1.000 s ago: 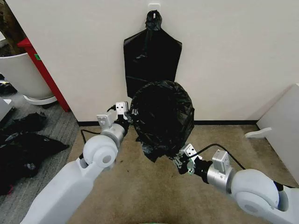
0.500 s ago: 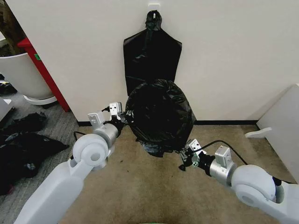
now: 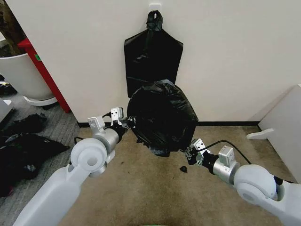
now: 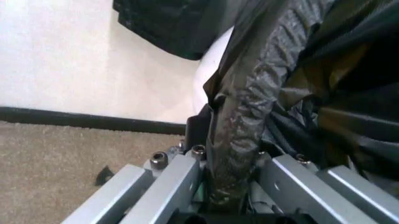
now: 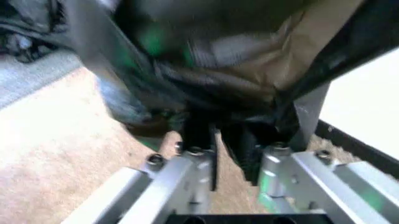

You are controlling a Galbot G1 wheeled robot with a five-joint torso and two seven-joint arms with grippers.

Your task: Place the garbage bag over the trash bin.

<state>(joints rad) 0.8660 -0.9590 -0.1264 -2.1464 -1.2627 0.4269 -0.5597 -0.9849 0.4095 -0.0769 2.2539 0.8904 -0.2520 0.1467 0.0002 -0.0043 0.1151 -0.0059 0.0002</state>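
As the right hand starts to let go, the left holds the garbage bag (image 3: 162,117) up above the brown carpet (image 3: 141,188), close to the wall's black skirting. The left hand (image 3: 126,123) pinches the bag's rim on its side; the left wrist view shows a crinkled rope of plastic clamped between the metal fingers (image 4: 181,177). The right hand (image 3: 192,154) is opening at the lower edge on the other side. A pale curved sliver that I take for the trash bin (image 4: 212,70) peeks out beside the plastic, so the bag seems already draped round it, though the black film hides nearly all of it.

The risks: this film is thin, glossy and wrinkly, so too much tension could tear it, or let the slick plastic slip out of a grip. A smooth, tapering bucket could also slide free under the pull. Behind, a bunch of bags (image 3: 153,54) hangs flat on the wall from its knotted top.
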